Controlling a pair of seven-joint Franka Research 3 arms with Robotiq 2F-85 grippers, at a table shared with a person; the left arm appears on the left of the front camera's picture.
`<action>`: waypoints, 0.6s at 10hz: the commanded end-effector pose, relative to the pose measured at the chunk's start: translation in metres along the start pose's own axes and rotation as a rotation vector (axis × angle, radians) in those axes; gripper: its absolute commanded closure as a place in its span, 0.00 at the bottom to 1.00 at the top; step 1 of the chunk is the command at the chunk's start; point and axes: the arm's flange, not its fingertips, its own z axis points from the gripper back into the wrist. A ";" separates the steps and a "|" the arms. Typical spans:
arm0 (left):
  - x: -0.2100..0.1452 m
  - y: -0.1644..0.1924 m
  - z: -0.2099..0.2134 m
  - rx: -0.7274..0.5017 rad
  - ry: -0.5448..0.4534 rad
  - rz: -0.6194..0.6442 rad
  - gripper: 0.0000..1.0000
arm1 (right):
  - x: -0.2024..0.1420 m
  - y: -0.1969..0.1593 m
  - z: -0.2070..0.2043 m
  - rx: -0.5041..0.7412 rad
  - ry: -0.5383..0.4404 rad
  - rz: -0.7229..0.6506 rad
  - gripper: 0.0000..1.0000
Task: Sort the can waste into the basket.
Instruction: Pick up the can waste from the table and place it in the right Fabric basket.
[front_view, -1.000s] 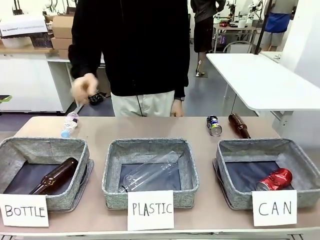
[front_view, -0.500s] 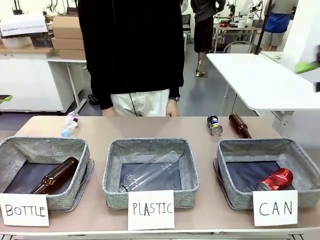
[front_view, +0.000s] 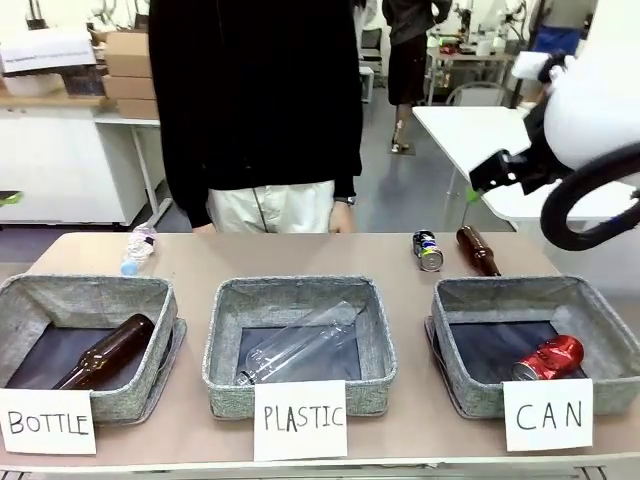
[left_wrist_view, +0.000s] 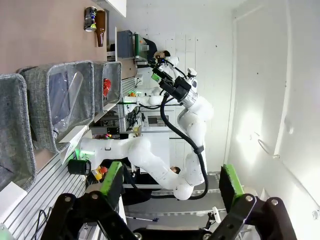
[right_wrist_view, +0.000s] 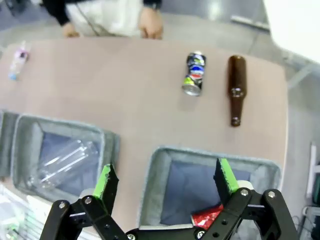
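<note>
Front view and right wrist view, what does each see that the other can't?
Front view: the BOTTLE card, PLASTIC card, CAN card, and a brown bottle in the BOTTLE basket. Right wrist view: the right hand with green fingers spread open. Both: the blue can and loose bottle on the table, the red can in the CAN basket.

Near can (front_view: 548, 358) in basket (front_view: 510, 291); far can (front_view: 428, 251) behind it.

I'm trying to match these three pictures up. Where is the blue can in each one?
Front view: the blue can lies beyond the basket marked CAN, right of middle.
Left wrist view: the can is in the top left corner, far off.
Right wrist view: the can lies upper middle.
Shared landmark: the brown bottle lying beside it.
</note>
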 end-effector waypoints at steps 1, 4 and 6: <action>0.000 -0.005 -0.001 -0.011 -0.016 0.009 0.00 | 0.000 -0.002 -0.006 -0.018 0.008 0.012 0.00; 0.000 -0.005 -0.001 -0.011 -0.016 0.009 0.00 | 0.100 -0.004 -0.105 -0.122 0.184 -0.109 0.00; 0.000 -0.005 -0.001 -0.011 -0.016 0.009 0.00 | 0.142 -0.023 -0.181 -0.166 0.393 -0.162 0.00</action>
